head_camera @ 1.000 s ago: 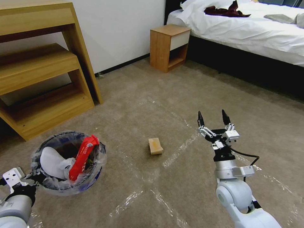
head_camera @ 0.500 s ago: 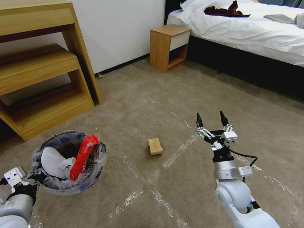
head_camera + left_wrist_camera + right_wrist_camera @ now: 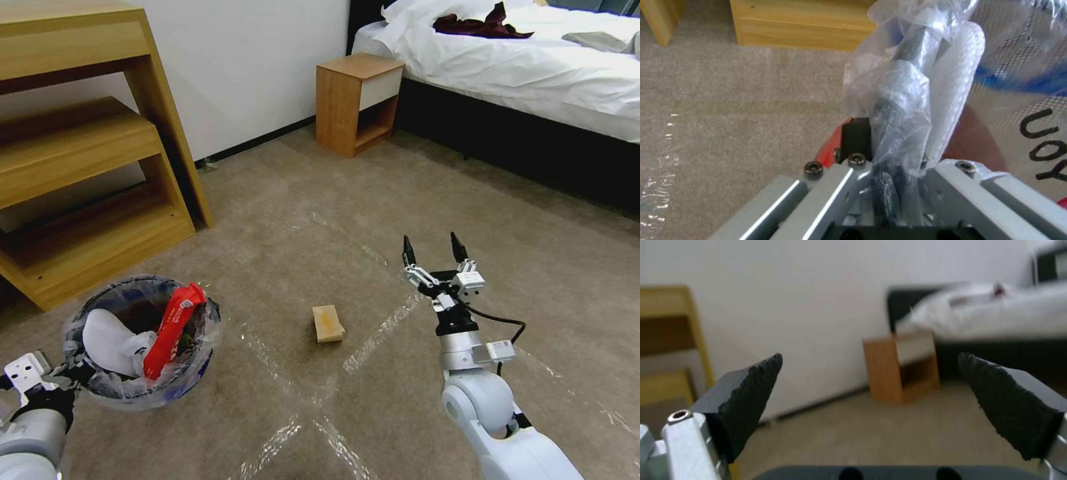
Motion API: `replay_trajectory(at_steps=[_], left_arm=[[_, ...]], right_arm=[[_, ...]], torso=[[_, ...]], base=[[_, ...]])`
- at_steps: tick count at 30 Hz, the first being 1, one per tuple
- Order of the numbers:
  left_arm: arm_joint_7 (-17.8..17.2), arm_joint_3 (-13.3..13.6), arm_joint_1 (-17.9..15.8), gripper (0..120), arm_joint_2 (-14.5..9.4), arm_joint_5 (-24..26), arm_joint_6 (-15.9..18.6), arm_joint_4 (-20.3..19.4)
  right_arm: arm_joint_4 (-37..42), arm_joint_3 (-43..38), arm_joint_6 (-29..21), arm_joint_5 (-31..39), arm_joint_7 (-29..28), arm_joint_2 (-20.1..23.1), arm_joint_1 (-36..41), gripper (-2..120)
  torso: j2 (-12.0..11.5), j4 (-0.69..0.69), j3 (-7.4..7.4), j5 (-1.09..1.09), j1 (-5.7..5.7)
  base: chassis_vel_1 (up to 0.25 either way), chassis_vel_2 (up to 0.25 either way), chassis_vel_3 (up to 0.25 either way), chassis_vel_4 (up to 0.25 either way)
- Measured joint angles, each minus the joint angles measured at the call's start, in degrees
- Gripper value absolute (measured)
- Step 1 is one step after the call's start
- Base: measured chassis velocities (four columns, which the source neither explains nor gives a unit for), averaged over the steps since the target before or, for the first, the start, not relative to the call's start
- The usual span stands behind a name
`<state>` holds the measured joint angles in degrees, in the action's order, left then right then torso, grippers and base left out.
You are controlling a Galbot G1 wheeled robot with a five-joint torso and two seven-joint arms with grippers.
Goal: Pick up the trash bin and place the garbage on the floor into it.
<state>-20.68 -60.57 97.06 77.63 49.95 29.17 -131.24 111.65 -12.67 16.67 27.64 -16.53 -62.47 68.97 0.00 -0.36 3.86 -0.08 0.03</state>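
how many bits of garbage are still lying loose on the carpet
1: the small tan box lies on the floor between the trash bin and the open right gripper. The left gripper holds the bin's rim. More litter may lie outside the view.

Beige floor [image 3: 280,200] crossed by shiny clear tape strips [image 3: 380,330]. Tan box [image 3: 328,323] at centre; at its 9 o'clock, blue trash bin [image 3: 175,390], clear liner, holding a red wrapper [image 3: 172,323] and white slipper [image 3: 110,341].

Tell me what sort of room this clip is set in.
Most likely a bedroom or hotel room: a made bed with white linen, a small wooden nightstand beside it, and beige carpet underfoot.
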Motion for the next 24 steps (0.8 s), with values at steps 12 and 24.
replay_trajectory(at_steps=[12,24], left_arm=[[-0.16,1.83,-2.04,0,-1.64,-0.11,0.49,2.05],[-0.19,2.08,-1.74,0,-1.43,-0.47,0.62,2.3]], right_arm=[[6.92,5.29,-33.14,38.22,-30.14,4.86,-6.43,100],[4.42,9.35,-41.47,57.64,-41.54,2.87,-8.64,100]], torso=[[0.0,0.01,-0.01,-0.01,0.0],[0.0,0.01,-0.01,-0.01,0.0]], base=[[0.0,0.0,0.0,0.0],[0.0,0.0,0.0,0.0]])
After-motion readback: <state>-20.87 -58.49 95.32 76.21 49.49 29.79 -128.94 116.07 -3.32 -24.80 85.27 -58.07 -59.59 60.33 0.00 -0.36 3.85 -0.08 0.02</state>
